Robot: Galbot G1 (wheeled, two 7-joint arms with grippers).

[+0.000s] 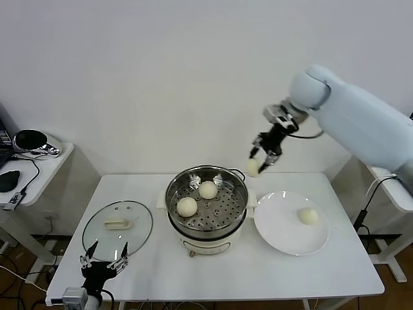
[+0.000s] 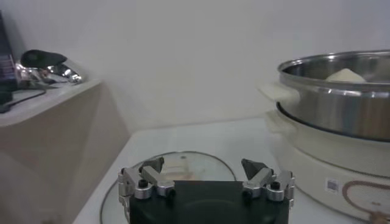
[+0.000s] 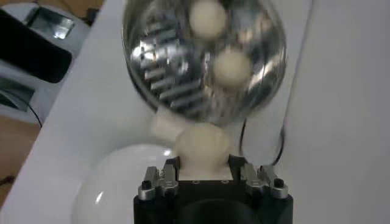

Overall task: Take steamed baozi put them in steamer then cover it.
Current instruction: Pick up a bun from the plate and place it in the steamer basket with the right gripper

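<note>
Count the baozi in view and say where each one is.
4: two baozi in the steamer, one on the plate, one held by the right gripper.

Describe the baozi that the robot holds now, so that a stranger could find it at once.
Start at the shiny steamer in the middle of the table. Look above its far right rim, where the right gripper hangs from the big pale arm. The baozi is between its jaws, the only bun in the air: two sit in the steamer, one on the white plate.
</note>
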